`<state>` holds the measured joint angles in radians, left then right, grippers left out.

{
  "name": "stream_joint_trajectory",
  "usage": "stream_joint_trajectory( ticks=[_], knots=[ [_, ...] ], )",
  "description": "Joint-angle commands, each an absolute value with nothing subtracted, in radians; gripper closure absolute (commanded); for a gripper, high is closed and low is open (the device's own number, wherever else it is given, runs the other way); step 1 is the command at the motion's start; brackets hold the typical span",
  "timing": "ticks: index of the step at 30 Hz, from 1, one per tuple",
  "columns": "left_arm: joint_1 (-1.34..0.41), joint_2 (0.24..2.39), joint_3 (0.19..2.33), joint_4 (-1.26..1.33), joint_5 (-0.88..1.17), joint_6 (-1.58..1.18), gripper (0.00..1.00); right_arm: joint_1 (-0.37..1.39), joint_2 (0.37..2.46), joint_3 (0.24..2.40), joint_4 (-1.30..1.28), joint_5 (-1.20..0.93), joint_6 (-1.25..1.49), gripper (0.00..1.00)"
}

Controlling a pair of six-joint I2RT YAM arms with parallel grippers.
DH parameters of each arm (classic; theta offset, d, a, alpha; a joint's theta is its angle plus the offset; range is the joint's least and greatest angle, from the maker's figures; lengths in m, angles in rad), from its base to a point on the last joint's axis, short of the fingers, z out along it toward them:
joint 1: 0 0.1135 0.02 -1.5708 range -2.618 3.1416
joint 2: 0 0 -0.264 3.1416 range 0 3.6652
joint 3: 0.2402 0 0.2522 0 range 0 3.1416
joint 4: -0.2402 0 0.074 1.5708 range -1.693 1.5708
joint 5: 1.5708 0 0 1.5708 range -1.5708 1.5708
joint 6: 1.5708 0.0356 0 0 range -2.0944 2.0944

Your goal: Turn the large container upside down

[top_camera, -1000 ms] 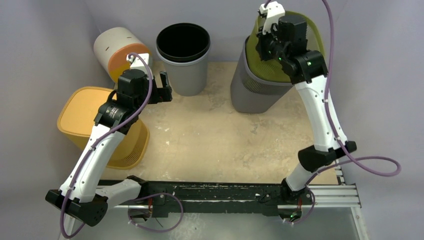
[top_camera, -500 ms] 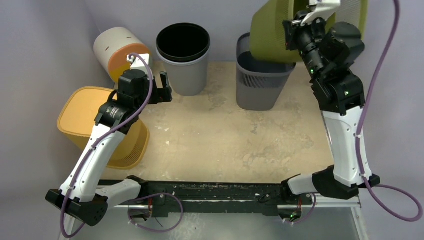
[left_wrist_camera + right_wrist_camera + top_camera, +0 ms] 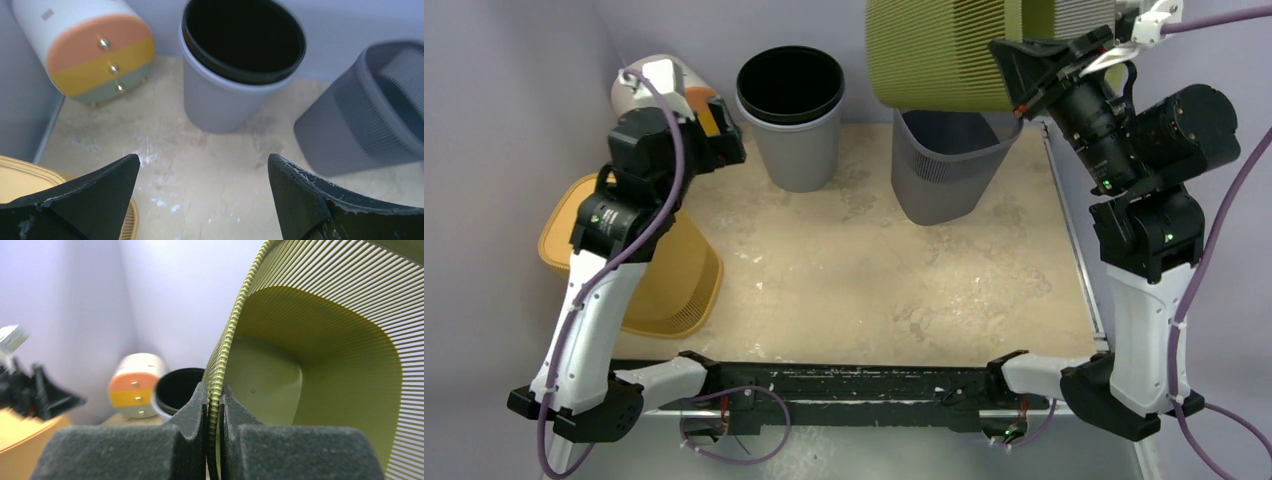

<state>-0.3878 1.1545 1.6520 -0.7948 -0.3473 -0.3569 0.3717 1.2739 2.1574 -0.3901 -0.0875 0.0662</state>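
Observation:
The large container is an olive-green ribbed basket. It hangs in the air at the back right, tipped on its side above a grey ribbed basket. My right gripper is shut on its rim. In the right wrist view both pads pinch the ribbed rim at the gripper, and the green inside faces the camera. My left gripper is open and holds nothing; it hovers over the table at the back left.
A grey bin with a black liner stands at the back middle. A white drum with coloured drawers lies at the back left. A yellow basket stands upside down at the left edge. Purple walls enclose the table.
My right arm has lifted the green container out of the grey basket and swung it up onto its side. My left arm has risen.

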Motion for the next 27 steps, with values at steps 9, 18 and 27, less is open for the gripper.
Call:
stream_joint_trajectory(
  ticks=[9,18,27],
  knots=[
    [-0.391,1.13,1.902,-0.765,-0.53,-0.415,0.04,0.377,1.126,1.843,0.072,-0.651,0.377,1.0],
    [-0.391,1.127,1.9,-0.796,-0.509,-0.455,0.04,0.613,1.058,1.562,0.167,-0.577,0.391,1.0],
    [-0.391,1.128,1.849,-0.836,-0.472,-0.464,0.04,0.912,0.96,1.158,0.338,-0.255,0.436,1.0]
  ],
)
